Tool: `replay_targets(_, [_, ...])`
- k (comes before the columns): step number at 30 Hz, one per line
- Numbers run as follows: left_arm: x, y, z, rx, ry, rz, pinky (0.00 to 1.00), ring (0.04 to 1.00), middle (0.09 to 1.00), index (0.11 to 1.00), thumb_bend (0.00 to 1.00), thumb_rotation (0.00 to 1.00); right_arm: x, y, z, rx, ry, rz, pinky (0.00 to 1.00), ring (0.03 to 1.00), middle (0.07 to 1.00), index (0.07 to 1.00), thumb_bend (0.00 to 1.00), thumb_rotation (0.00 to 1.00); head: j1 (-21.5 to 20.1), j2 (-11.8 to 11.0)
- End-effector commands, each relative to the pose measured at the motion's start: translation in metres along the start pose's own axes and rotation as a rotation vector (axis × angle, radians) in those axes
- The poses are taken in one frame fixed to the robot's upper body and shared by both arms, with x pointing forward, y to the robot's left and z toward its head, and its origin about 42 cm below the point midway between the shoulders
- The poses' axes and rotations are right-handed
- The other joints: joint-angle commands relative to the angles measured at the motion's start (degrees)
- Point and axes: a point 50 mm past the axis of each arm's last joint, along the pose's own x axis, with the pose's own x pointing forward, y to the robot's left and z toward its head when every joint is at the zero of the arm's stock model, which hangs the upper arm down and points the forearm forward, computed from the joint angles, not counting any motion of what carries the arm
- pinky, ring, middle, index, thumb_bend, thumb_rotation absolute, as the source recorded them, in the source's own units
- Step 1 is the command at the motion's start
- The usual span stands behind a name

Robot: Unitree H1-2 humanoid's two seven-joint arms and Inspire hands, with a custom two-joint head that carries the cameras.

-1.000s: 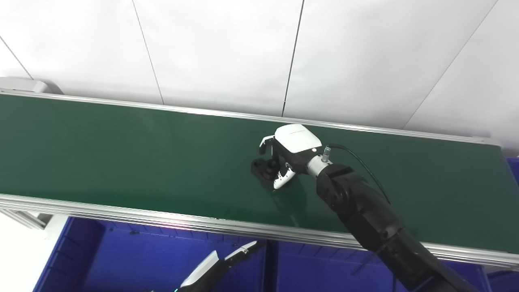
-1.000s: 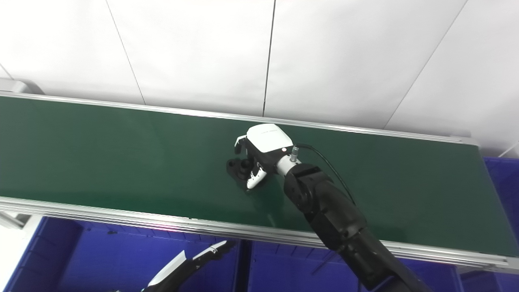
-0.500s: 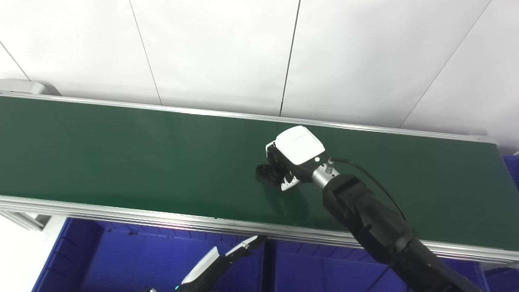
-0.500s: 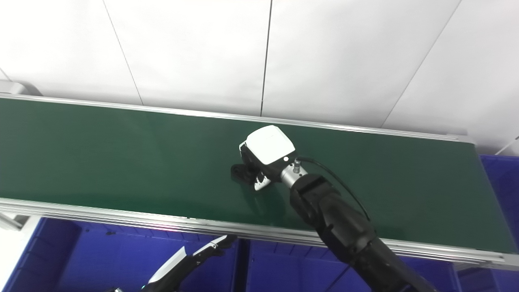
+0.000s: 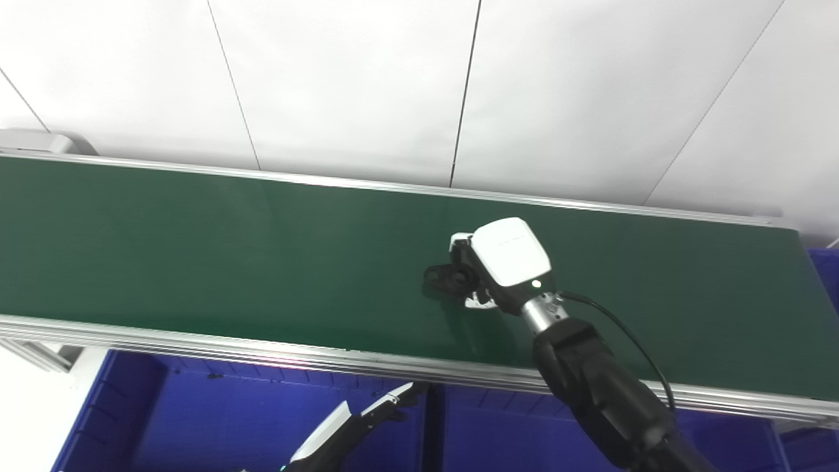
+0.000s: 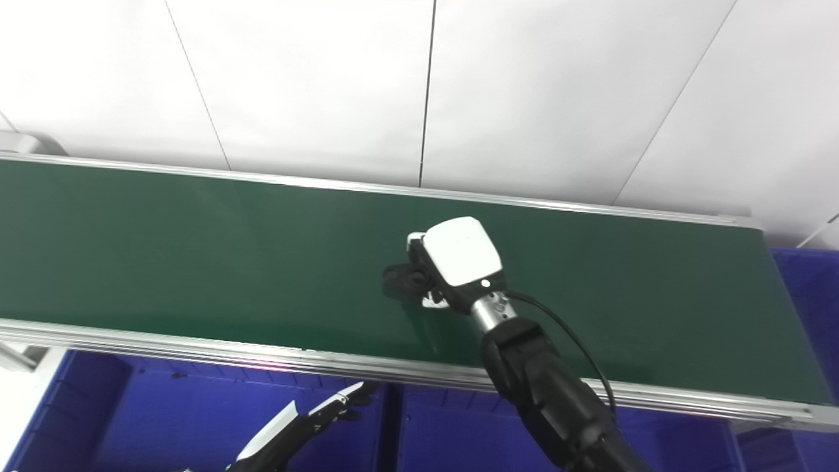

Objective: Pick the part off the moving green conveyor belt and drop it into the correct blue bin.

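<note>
We see one long green belt (image 5: 196, 249) that runs across the middle of the frame, with a silver rail (image 5: 196, 337) along its near edge. Behind it, in the upper part of the frame, is a white wall (image 5: 360, 85) made of panels.

There is one small black part (image 5: 449, 278) on the belt, a little right of the middle of the frame. We see no other part on the belt.

We have two robot hands. The right robot hand (image 5: 501, 262) comes up from the lower right of the frame on a black arm (image 5: 603, 393). Its white back faces us. Its fingers (image 5: 462, 244) curl down around the black part, and the part pokes out on the left side of the robot hand. The robot hand is grasping the part, which looks to be sitting on the belt or just over it; we cannot tell which.

A thin black cable (image 5: 623, 334) loops from the wrist down along the arm.

The left robot hand (image 5: 387, 412) is low in the frame, near the bottom middle, below the belt. Only part of its white back and its white and black fingers show, stretched out straight and close together, and nothing is in them. It is released.

Under the belt, along the bottom of the frame, we count two blue bins side by side. One blue bin (image 5: 196, 419) is at the lower left, and the left robot hand hangs over it. The second blue bin (image 5: 491, 432) is to its right, partly hidden by the black arm. A dark wall (image 5: 434, 426) stands between them.
</note>
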Motion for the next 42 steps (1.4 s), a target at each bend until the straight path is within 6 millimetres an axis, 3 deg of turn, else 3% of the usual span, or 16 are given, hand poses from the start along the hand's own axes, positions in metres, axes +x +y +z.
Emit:
replay_targets(1, [0.003,0.003,0.006,-0.004,-0.054,0.011,0.84,0.916,0.95,0.956,0.91,0.3,-0.009,0.0,0.008,0.059,-0.001,0.005,0.05,0.108,0.186,0.483,0.52,0.12,0.02,0.03])
replay_targets(12, [-0.004,0.007,0.007,-0.009,-0.039,0.011,0.84,0.907,0.942,0.95,0.91,0.26,-0.06,-0.052,0.01,0.188,0.123,-0.093,0.12,0.187,0.262,0.473,0.51,0.12,-2.15,0.22])
replay_targets(16, [-0.008,0.009,0.01,-0.014,-0.038,0.008,0.84,0.913,0.946,0.956,0.89,0.24,-0.084,-0.065,0.01,0.234,0.129,-0.162,0.12,0.177,0.247,0.471,0.51,0.11,-3.05,1.6])
replay_targets(20, [-0.012,0.013,0.016,-0.023,-0.037,0.02,0.85,0.916,0.942,0.955,0.88,0.23,-0.115,-0.074,0.014,0.269,0.144,-0.169,0.12,0.175,0.246,0.469,0.51,0.11,-4.06,4.45])
replay_targets(21, [-0.013,0.014,0.018,-0.029,-0.036,0.022,0.86,0.919,0.943,0.955,0.88,0.23,-0.123,-0.076,0.016,0.276,0.15,-0.168,0.12,0.185,0.263,0.472,0.51,0.11,-4.35,5.42])
replay_targets(23, [-0.015,0.016,0.021,-0.034,-0.038,0.024,0.86,0.925,0.944,0.957,0.88,0.22,-0.137,-0.078,0.019,0.293,0.16,-0.163,0.14,0.212,0.426,0.477,0.52,0.02,-4.66,6.61])
replay_targets(27, [-0.014,0.022,0.027,-0.04,-0.046,0.036,0.85,0.927,0.954,0.959,0.87,0.24,-0.179,-0.069,0.027,0.356,0.195,-0.09,0.14,0.213,0.467,0.481,0.53,0.0,-5.46,8.56])
replay_targets(31, [-0.014,0.027,0.031,-0.045,-0.045,0.044,0.84,0.926,0.955,0.953,0.89,0.26,-0.203,-0.051,0.029,0.41,0.235,-0.001,0.14,0.205,0.469,0.482,0.53,0.0,-5.78,10.51])
replay_targets(32, [-0.013,0.03,0.033,-0.041,-0.049,0.048,0.84,0.926,0.955,0.953,0.89,0.26,-0.209,-0.042,0.026,0.414,0.251,0.04,0.14,0.21,0.469,0.482,0.53,0.0,-6.16,12.02])
replay_targets(35, [-0.012,0.034,0.036,-0.052,-0.053,0.058,0.83,0.918,0.948,0.951,0.89,0.26,-0.218,-0.025,0.019,0.417,0.282,0.119,0.15,0.206,0.469,0.483,0.53,0.0,-6.6,12.82])
replay_targets(40, [-0.012,0.042,0.037,-0.033,-0.067,0.06,0.81,0.908,0.948,0.959,0.88,0.26,-0.217,0.001,0.009,0.387,0.299,0.25,0.13,0.191,0.469,0.483,0.53,0.0,-7.58,14.37])
replay_targets(42, [-0.012,0.044,0.037,-0.032,-0.066,0.063,0.81,0.907,0.949,0.961,0.88,0.26,-0.214,0.009,0.008,0.382,0.316,0.29,0.16,0.227,0.47,0.485,0.53,0.0,-7.86,14.94])
